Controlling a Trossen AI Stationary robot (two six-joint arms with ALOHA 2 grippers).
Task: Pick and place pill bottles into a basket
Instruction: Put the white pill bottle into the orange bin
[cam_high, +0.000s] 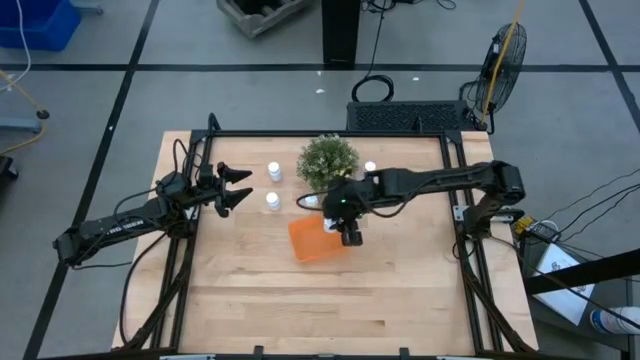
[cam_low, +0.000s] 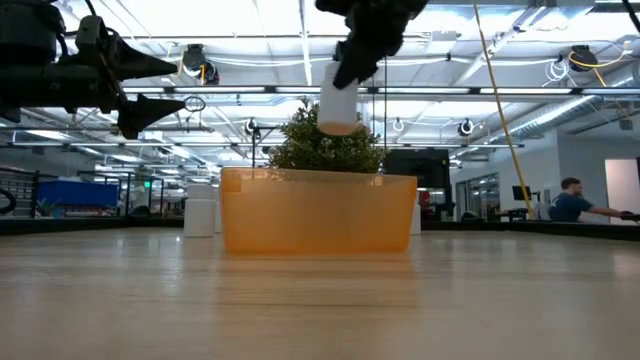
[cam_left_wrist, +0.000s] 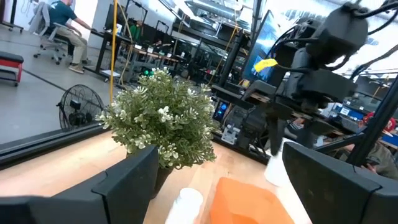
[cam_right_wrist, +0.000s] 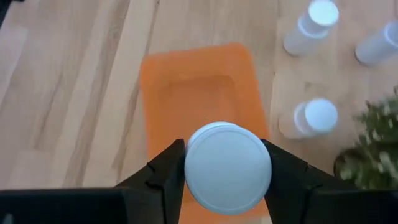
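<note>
High view: right gripper (cam_high: 349, 236) hangs over the orange basket (cam_high: 312, 241), positioned for release; left gripper (cam_high: 236, 188) waits spread and empty near two standing bottles (cam_high: 272, 201). Right wrist view: fingers (cam_right_wrist: 166, 167) clamp one pill bottle (cam_right_wrist: 227, 164) directly above the basket's empty interior.

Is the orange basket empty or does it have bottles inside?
Empty. The basket shows a bare orange floor; the right gripper holds a pill bottle above it.

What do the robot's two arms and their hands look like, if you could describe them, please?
Both arms are dark and slender, built of jointed segments. The left arm carries pale lettering along one link, with thin black cables looping near its hand. The right hand has two black, wedge-shaped fingers.
</note>
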